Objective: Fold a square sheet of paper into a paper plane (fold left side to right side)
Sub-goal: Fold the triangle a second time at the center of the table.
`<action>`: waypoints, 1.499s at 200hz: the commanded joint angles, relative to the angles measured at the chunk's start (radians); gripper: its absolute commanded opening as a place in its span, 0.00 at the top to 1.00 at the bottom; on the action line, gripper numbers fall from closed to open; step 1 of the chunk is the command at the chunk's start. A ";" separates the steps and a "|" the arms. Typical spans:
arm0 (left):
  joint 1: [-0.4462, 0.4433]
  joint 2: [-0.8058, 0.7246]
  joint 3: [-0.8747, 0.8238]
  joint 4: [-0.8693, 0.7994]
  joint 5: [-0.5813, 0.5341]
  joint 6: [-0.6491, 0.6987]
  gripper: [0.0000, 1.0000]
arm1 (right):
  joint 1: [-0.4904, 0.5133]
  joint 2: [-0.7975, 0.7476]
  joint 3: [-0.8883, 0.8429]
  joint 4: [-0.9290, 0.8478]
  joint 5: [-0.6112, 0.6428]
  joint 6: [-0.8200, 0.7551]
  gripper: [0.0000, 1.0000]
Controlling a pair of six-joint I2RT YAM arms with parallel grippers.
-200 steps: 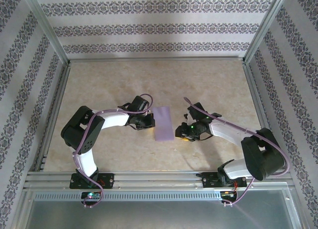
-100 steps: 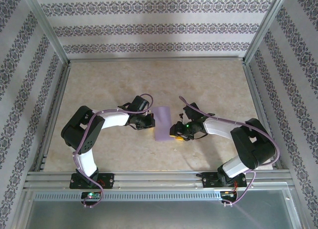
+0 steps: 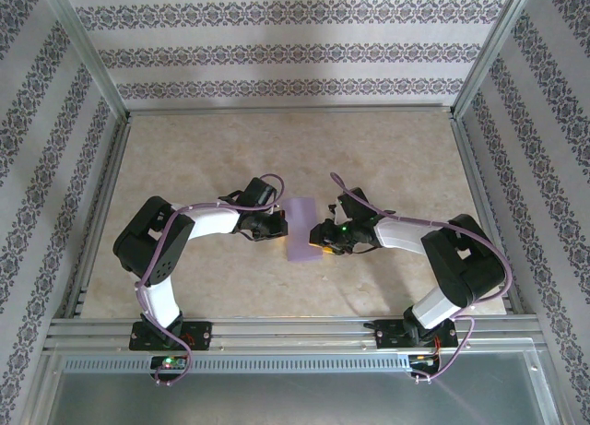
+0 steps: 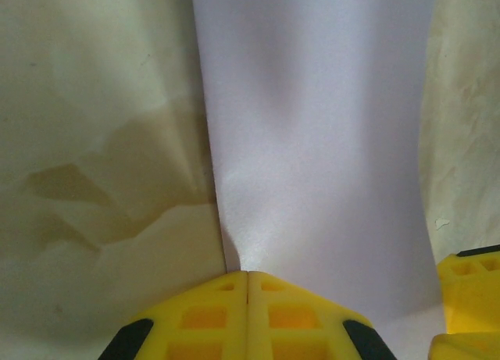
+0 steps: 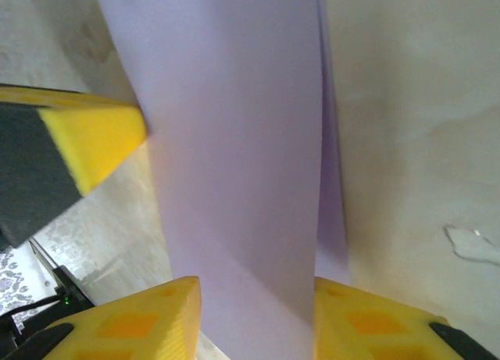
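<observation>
Paper (image 3: pixel 302 230) of a plain lavender-purple lies flat in the middle of the table (image 3: pixel 277 148), folded to a narrow upright strip, longer than it is wide, with straight edges. In the right wrist view the paper (image 5: pixel 234 141) shows a second layer peeking out along one long edge. In the left wrist view the paper (image 4: pixel 312 141) is smooth, with a soft dent near the left gripper's tips. The left gripper (image 3: pixel 279 230) has its jaws almost closed, most likely with the paper's thin edge between them, and the joined yellow tips (image 4: pixel 248 297) rest at the strip's left edge. The right gripper (image 3: pixel 318 236) sits at the strip's right edge with its jaws partly apart (image 5: pixel 256 297); the paper runs through the gap, and I cannot tell if the fingers pinch it or merely rest on it.
</observation>
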 commanded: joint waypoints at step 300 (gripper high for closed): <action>-0.008 -0.156 -0.045 -0.028 -0.102 0.078 0.68 | -0.102 0.115 0.063 0.142 -0.032 -0.055 0.98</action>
